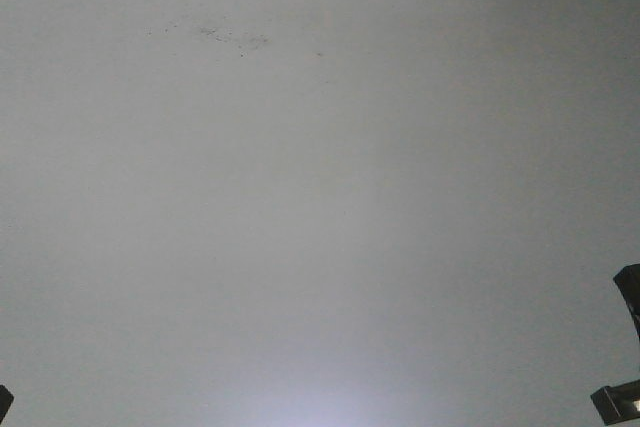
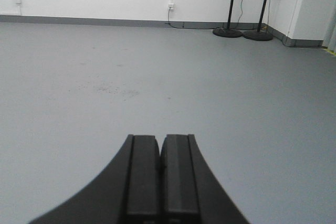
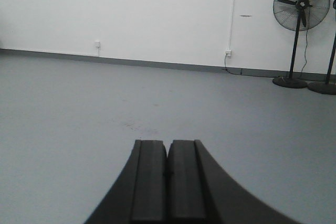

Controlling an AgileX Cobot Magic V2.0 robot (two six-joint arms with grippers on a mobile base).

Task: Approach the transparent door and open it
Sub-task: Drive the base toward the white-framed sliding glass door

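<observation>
The transparent door is out of view in every frame. My left gripper point(image 2: 160, 137) is shut, its two black pads pressed together with nothing between them, held low over the grey floor. My right gripper point(image 3: 168, 142) is likewise shut and holds nothing, pointing toward a white wall. The front view shows only grey floor, with dark parts of the arms at its bottom corners.
Grey floor point(image 1: 320, 197) with a patch of dark scuff marks point(image 1: 225, 37). A white wall point(image 3: 131, 14) with a grey skirting and wall sockets stands ahead. Two pedestal fans point(image 2: 231, 3) stand at the far right; one whole fan point(image 3: 300, 24) and part of the other show in the right wrist view.
</observation>
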